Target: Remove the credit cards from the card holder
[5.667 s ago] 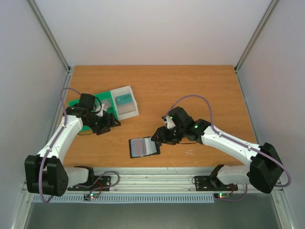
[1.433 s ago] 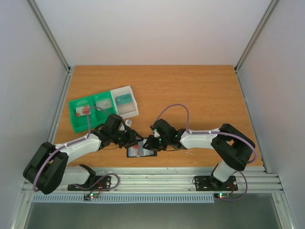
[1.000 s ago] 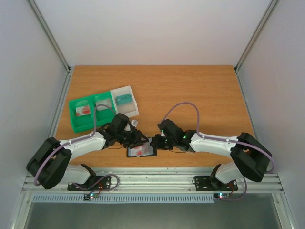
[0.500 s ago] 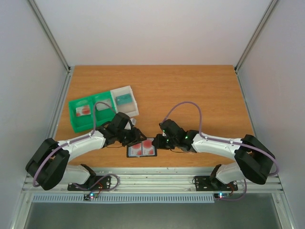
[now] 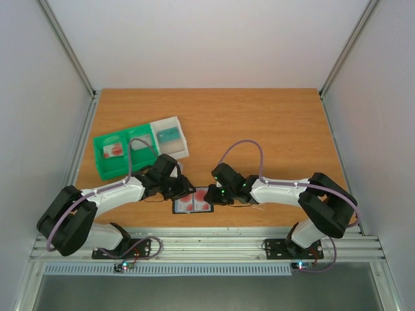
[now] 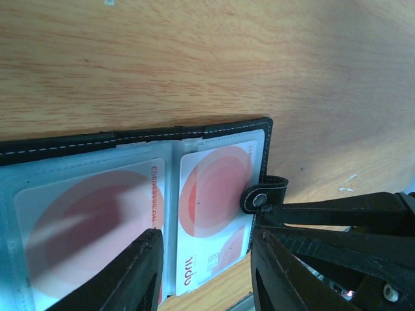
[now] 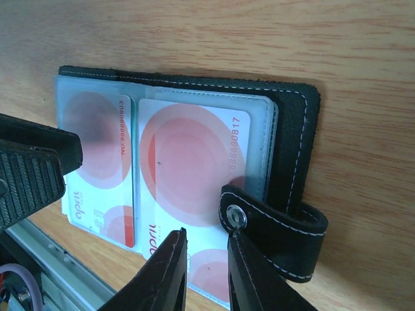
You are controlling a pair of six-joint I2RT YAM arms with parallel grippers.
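Flanking card holder (image 7: 293, 129) edges: left gripper (image 6: 206, 241) half-open, right gripper (image 7: 205, 245) barely parted, both empty

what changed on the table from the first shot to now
The left pincer swung from the green tray to the card holder near the front edge. The open holder now shows red-blotched cards where pale grey showed. The right pincer stayed at the holder's snap-tab side; holder, tray and clear box kept their places.
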